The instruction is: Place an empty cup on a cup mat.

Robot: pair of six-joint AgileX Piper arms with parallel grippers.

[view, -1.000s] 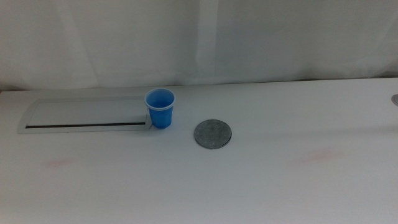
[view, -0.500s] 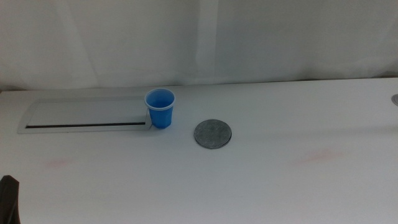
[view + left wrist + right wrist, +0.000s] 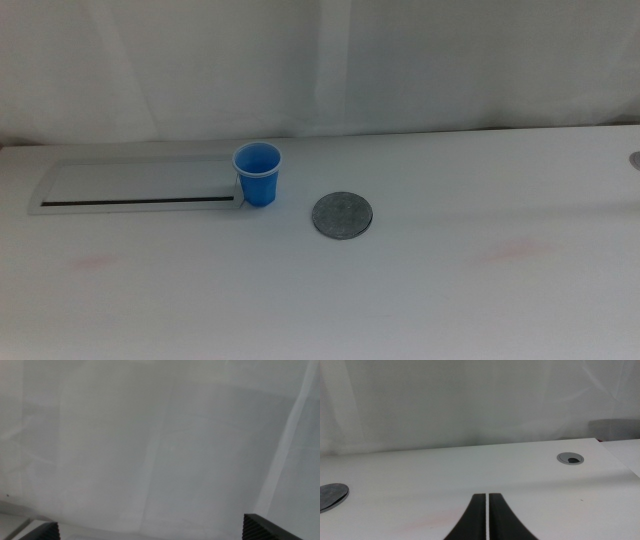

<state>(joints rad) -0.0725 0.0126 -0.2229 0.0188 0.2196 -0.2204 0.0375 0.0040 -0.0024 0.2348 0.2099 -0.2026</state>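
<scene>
A small bright blue cup point(image 3: 258, 176) stands upright and empty near the middle of the table, touching the right end of a long flat panel. The round dark grey cup mat point(image 3: 342, 215) lies bare a short way to its right and nearer the front; the right wrist view catches the cup mat's edge point(image 3: 330, 496). Neither arm shows in the middle view. My left gripper point(image 3: 150, 523) is open, its jaws wide apart, facing only a white curtain. My right gripper point(image 3: 487, 496) is shut with nothing in it, low over the table far to the right of the mat.
A long flat white-grey panel point(image 3: 140, 185) with a dark slot lies to the left of the cup. A grey cable grommet point(image 3: 570, 458) sits in the table's far right, also at the middle view's edge point(image 3: 635, 159). A white curtain hangs behind the table.
A dark part of the left arm showed at the middle view's lower left edge half a second ago and is now out of view. Cup and mat have not moved.
</scene>
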